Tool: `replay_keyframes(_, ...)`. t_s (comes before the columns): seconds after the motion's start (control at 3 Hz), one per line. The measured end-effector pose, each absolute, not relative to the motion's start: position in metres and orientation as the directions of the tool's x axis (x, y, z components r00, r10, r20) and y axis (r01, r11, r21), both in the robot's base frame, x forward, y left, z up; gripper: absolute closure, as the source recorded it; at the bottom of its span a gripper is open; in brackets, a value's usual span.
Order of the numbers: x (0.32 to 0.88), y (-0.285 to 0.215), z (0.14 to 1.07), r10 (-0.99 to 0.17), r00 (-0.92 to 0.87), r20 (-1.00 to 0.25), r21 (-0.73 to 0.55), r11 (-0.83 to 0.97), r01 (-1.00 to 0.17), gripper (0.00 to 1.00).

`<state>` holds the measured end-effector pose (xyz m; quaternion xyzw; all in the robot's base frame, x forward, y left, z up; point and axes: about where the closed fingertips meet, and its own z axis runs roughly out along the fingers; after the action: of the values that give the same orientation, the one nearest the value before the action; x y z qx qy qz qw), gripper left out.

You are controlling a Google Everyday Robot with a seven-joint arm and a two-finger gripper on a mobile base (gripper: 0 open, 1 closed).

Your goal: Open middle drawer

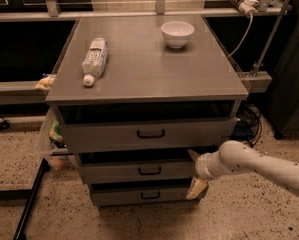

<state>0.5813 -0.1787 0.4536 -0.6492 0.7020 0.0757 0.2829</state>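
Note:
The grey cabinet has three drawers stacked under its top. The middle drawer [114,172] is a flat grey front with a small black loop handle [149,170] at its centre. It sits between a taller drawer [104,134] above and a shorter one [119,196] below. My gripper [195,172] is on a white arm coming in from the right. It is at the right end of the middle drawer front, well right of the handle. Its two cream fingers [197,188] stand spread one above the other, open and holding nothing.
On the cabinet top [149,69] a plastic bottle [94,59] lies at the left and a white bowl [177,33] stands at the back right. A black pole [31,204] leans on the floor at the left. Cables and a rail [256,79] are at the right.

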Motion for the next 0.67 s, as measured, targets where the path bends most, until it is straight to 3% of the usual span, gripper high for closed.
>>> replay_keyframes(0.67,0.597,-0.179,0.43,-0.863,-0.021,-0.505,-0.217,0.15,-0.965,0.0)
